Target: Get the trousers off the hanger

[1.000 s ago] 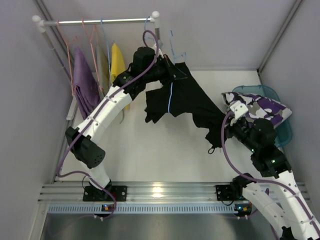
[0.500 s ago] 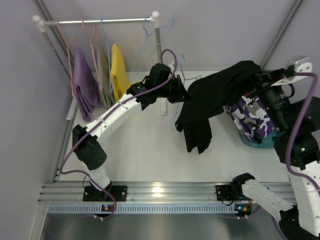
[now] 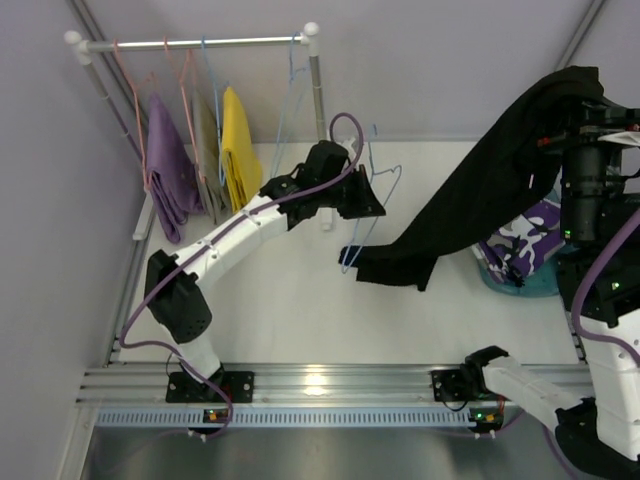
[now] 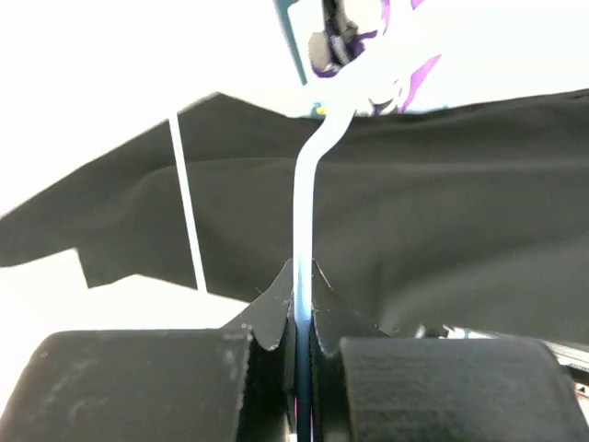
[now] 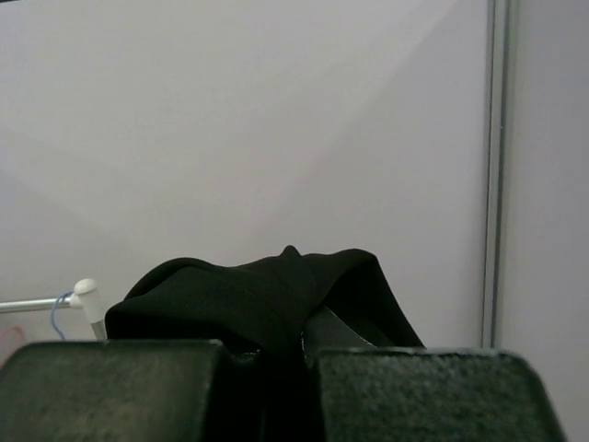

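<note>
Top external view: right jaws clench the black trousers (image 3: 470,190), held high; left jaws pinch the hanger (image 4: 304,221). Hem seems just free; next, lower them into the basket (image 3: 520,288).

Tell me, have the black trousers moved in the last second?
Yes. The black trousers have swung right, away from the rail post, lifted by the right gripper.

The black trousers (image 3: 470,205) stretch slanted across the right side and bar the way to the basket (image 3: 525,288); the table (image 3: 300,320) in front of them is free
</note>
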### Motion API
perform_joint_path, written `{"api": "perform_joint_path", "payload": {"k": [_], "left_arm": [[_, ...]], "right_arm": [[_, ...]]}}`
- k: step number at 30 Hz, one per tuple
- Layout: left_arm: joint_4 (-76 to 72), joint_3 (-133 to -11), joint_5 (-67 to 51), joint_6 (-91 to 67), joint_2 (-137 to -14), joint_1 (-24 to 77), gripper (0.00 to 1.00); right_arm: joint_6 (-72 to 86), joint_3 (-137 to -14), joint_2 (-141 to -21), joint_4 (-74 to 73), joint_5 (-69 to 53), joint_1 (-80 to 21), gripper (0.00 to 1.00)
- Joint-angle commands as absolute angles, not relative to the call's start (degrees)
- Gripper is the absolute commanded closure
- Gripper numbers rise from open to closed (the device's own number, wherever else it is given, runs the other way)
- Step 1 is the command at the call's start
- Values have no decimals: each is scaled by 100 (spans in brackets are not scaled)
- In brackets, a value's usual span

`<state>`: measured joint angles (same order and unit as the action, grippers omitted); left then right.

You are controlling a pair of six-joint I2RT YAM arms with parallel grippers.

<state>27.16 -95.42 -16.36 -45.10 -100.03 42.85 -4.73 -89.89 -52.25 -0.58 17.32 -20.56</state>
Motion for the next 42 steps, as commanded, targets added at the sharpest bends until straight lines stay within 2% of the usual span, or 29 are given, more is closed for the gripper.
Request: {"api": "perform_joint_path", "payload": {"k": [1,7,13,22,28,32,37,42], "left_arm": [[2092,-9615,-1591,-4403,-9422,4298,100],[2267,-9677,-1380,-4254,-9343,4298,100],[2329,-9439,-1283,-4149,-9237,4298,100],[2311,-9378,-1169,-4008,-9106,4289,100],[2303,-9281,-1081,-3929,-9026,4289,100],[2320,-9272,-1081,-3937,-9061,4289,100],[2373,-9325,-1134,-3999,-9123,4289,100],[2391,-9422,-1116,-3981,-9220,4289,100]], "right_arm": [[-992,-8965,-5256,931,2013,-1995,100],[-1959,-9271,-5650,1748,2574,-1733,100],[-2487,-10710,-6564,2312,2514,-803,100],[-1523,-13153,-8489,2338,1802,1412,100],[-1107,-14254,-9281,2811,1196,2170,100],[-1520,-14317,-9422,3575,985,2276,100],[-1793,-14266,-9527,3709,976,2583,100],[-1556,-13019,-9027,3928,520,2769,100]]}}
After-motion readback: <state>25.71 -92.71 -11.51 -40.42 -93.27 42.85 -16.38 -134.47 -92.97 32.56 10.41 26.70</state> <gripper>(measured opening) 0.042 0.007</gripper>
